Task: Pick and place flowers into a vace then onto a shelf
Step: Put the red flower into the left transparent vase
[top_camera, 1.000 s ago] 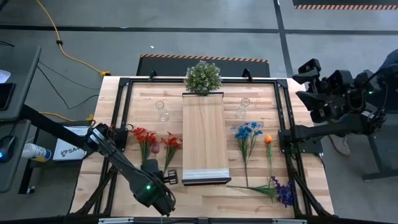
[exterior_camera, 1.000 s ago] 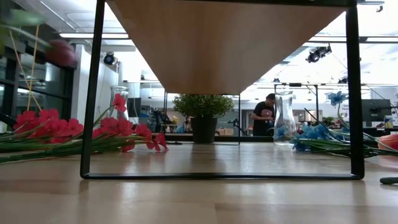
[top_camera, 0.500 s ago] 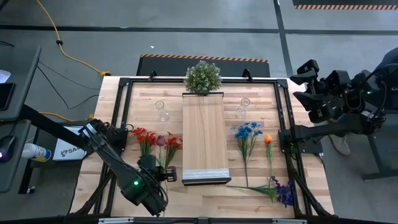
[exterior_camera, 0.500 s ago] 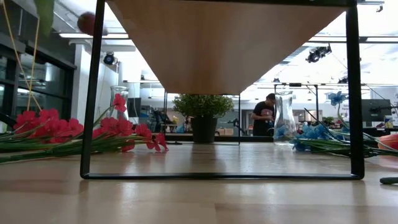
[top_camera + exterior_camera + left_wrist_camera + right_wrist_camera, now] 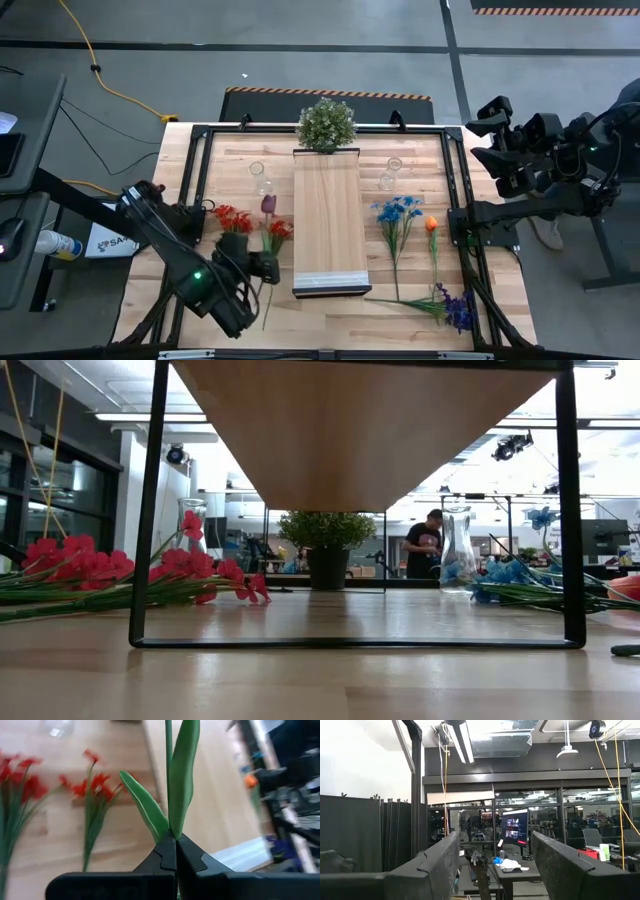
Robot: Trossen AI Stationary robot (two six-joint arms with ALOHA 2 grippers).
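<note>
High view: my left gripper at 7 o'clock of the shelf, jaws clamped on a purple flower's stem; right gripper parked off-table, jaws apart; risk — thin stem pivots in my pinch, missing the narrow vase mouth.

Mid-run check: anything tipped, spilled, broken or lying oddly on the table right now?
Nothing stands out. Both glass vases stand upright near the shelf, and the loose flowers lie flat either side of it. The left gripper is shut on a purple-headed stem. The right gripper waits open, off the table.
</note>
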